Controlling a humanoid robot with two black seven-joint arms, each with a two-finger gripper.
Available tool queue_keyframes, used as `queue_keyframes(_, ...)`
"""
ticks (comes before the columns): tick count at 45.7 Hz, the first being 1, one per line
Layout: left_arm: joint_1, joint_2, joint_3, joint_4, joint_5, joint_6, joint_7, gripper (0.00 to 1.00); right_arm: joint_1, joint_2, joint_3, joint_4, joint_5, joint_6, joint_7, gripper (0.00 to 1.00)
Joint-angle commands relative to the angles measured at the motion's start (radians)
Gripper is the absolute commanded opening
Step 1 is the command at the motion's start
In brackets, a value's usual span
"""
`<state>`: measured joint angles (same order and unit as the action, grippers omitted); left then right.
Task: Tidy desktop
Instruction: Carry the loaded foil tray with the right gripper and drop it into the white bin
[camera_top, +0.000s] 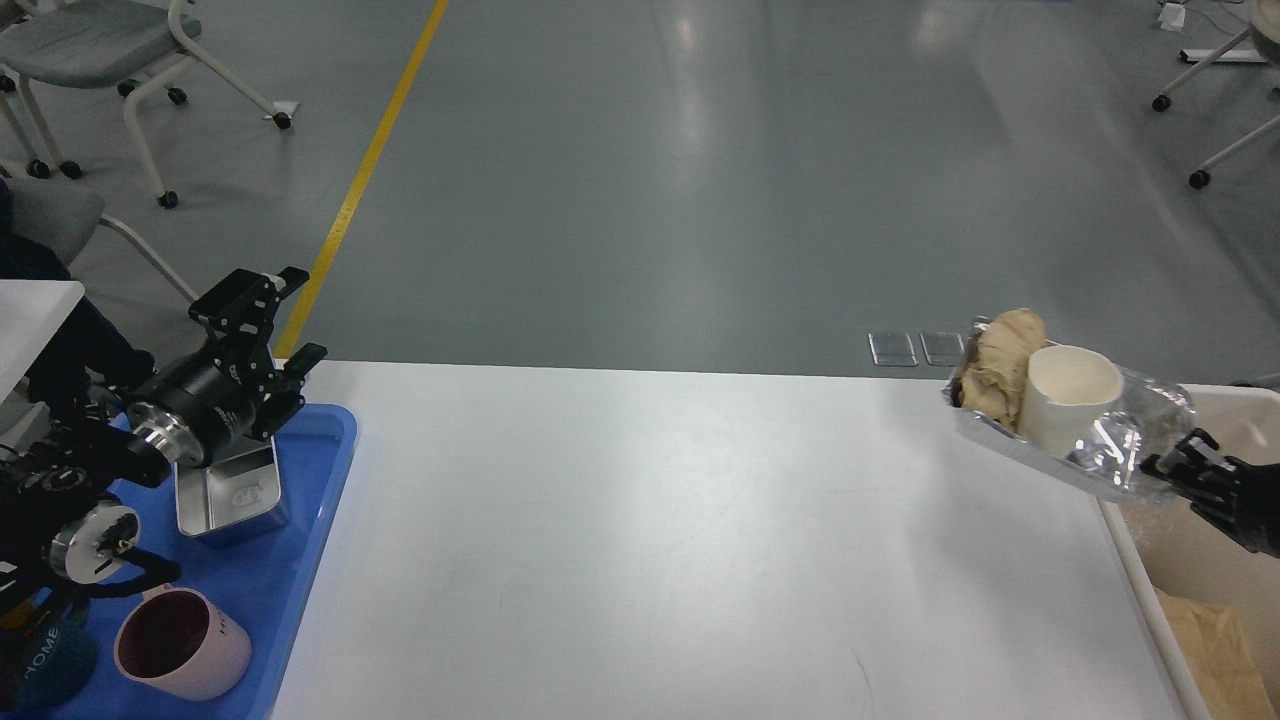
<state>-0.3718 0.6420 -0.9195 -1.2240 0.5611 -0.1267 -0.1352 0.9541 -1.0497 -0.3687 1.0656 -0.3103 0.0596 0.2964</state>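
Right gripper (1180, 462): dark fingers pinched on the near edge of a clear plastic tray, holding it lifted and tilted at the right end of the desktop, partly over the bin.
Clear plastic tray (1100, 450): shiny, transparent, crumpled; it slopes down toward the gripper and carries 2 things.
White paper cup (1068, 398): sits in the tray, open mouth facing up and toward the camera.
Crumpled brown paper (1003, 368): wadded at the far end of the tray, touching the cup.
Left gripper (268, 312): raised above the far corner of the blue tray, 2 fingers spread apart with nothing between them.
Desktop (680, 540): large white surface filling the middle of the view; its central stretch is bare.
Blue tray (318, 520): lies on the left end of the desktop.
Metal box (232, 492): small, open-topped, standing in the blue tray just under the left arm.
Pink mug (180, 645): in the near part of the blue tray, upright with its dark inside facing up.
Beige bin (1200, 520): beside the right edge of the desktop, brown paper (1215, 655) lying inside.
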Motion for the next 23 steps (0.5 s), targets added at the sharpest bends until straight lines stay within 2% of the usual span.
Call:
queue_keyframes(1,0.031,-0.056,-0.047,0.011,0.000,-0.001,-0.006,0.93,-0.055,-0.064,0.002,-0.012,0.098,-0.001,0.004,0.00)
queue_keyframes(12,0.082,-0.128,-0.225,0.017,-0.108,-0.002,-0.017,0.93,-0.147,-0.084,0.002,-0.056,0.210,-0.023,0.004,0.00)
queue_keyframes(23,0.093,-0.264,-0.346,0.132,-0.190,-0.008,-0.047,0.95,-0.207,-0.049,0.001,-0.185,0.307,-0.027,-0.002,0.00)
